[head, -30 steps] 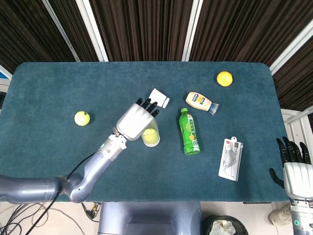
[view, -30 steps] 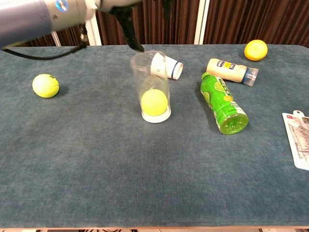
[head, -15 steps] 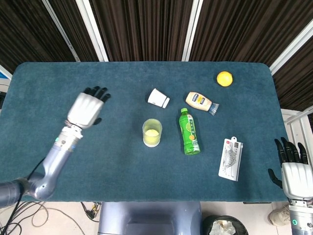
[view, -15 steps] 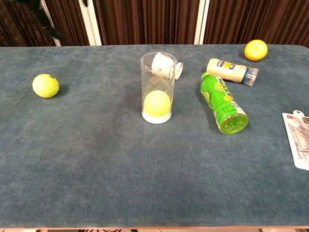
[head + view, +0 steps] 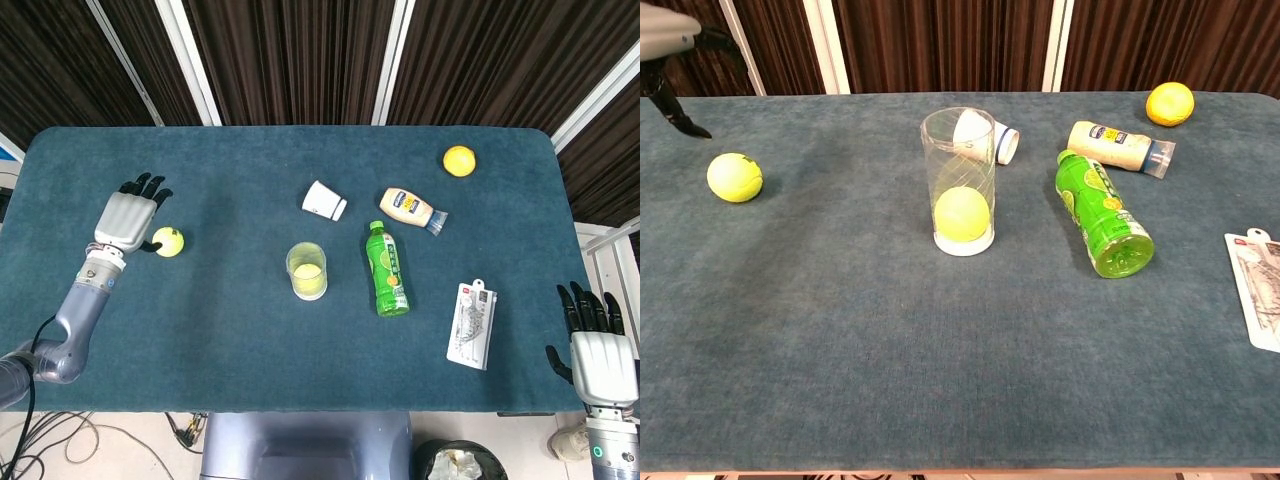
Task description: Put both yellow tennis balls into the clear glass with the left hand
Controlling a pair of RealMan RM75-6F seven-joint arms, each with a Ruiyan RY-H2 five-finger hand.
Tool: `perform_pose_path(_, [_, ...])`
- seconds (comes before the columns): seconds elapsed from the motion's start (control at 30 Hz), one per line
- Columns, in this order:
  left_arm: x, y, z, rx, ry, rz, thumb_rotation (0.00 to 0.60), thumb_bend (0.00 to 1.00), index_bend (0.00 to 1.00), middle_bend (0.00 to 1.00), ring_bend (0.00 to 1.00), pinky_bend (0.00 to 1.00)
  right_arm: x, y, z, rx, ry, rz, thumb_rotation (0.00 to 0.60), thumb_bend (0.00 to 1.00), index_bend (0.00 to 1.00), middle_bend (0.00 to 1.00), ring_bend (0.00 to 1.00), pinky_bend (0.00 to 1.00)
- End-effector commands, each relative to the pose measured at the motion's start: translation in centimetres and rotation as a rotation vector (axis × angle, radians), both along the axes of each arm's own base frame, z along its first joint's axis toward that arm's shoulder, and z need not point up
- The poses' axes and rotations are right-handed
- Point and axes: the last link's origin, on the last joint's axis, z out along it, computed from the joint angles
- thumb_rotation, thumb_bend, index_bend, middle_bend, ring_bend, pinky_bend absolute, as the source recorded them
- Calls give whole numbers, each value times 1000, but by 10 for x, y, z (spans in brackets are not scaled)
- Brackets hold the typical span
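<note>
The clear glass (image 5: 307, 270) (image 5: 958, 180) stands upright mid-table with one yellow tennis ball (image 5: 961, 214) at its bottom. The other yellow tennis ball (image 5: 167, 241) (image 5: 734, 177) lies on the cloth at the left. My left hand (image 5: 128, 216) hovers just left of that ball, fingers spread, holding nothing; in the chest view only part of its grey back and its dark fingers (image 5: 680, 122) show at the left edge. My right hand (image 5: 596, 345) hangs off the table's right front corner, fingers apart and empty.
A small white paper cup (image 5: 324, 200) lies on its side behind the glass. A green bottle (image 5: 387, 268) and a mayonnaise bottle (image 5: 411, 209) lie to the right. An orange (image 5: 459, 160) sits far right, a packaged item (image 5: 472, 324) near the right edge.
My left hand has let go of the first ball into the glass and swung left across the table to beside the second ball. The right hand has barely moved.
</note>
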Motion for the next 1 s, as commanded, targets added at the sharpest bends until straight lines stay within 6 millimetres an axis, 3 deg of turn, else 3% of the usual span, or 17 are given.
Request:
perform_pose_path(0.03, [-14, 0, -11, -28, 10, 35, 600, 9, 213, 77, 41, 201, 0, 0, 0, 2, 0, -1, 600, 340, 28, 75, 118, 61])
perform_pose_path(0.4, [-34, -4, -33, -80, 48, 52, 600, 10, 201, 58, 40, 259, 3, 2, -1, 8, -8, 7, 600, 340, 28, 75, 118, 61])
perform_pose_path(0.63, [-41, -3, -45, -89, 82, 63, 600, 62, 199, 60, 42, 330, 3, 2, -1, 10, -14, 6, 600, 340, 28, 75, 119, 61])
perform_pose_path(1.0, [-44, -2, -64, -113, 116, 88, 600, 116, 199, 112, 96, 370, 3, 2, 2, 3, -16, 4, 600, 340, 27, 75, 118, 61])
